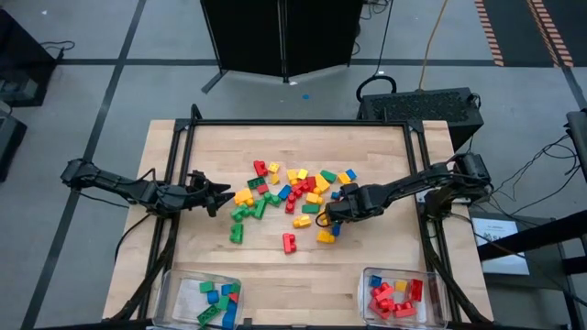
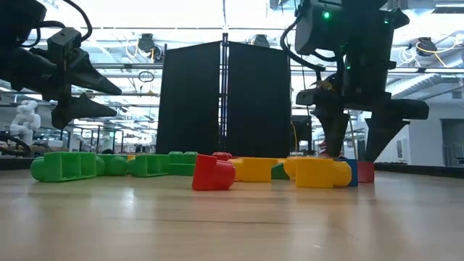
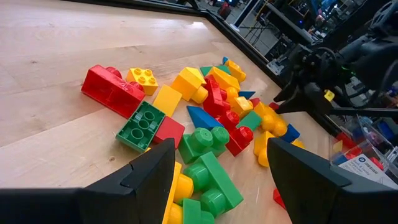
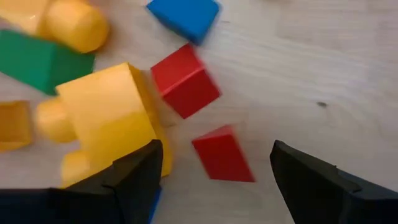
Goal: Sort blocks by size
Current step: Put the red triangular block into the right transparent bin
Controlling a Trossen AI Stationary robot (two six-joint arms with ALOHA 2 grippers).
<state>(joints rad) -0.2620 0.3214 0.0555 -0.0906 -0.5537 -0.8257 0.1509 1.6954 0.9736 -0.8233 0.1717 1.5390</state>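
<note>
Two clear bins are seen at the near edge of the table (image 1: pixel 183 137): the left bin (image 1: pixel 174 291) holds about seven blocks in green, blue and red, and the right bin (image 1: pixel 438 295) holds about eight, mostly red with one blue and one yellow. Roughly thirty loose blocks (image 1: pixel 292 194) are counted in the pile at the middle of the table, in red, yellow, green and blue; an exact count cannot be made where they overlap. Two arms are seen over the table, the left gripper (image 1: pixel 223 194) to the left of the pile and the right gripper (image 1: pixel 326 216) at its right edge.
</note>
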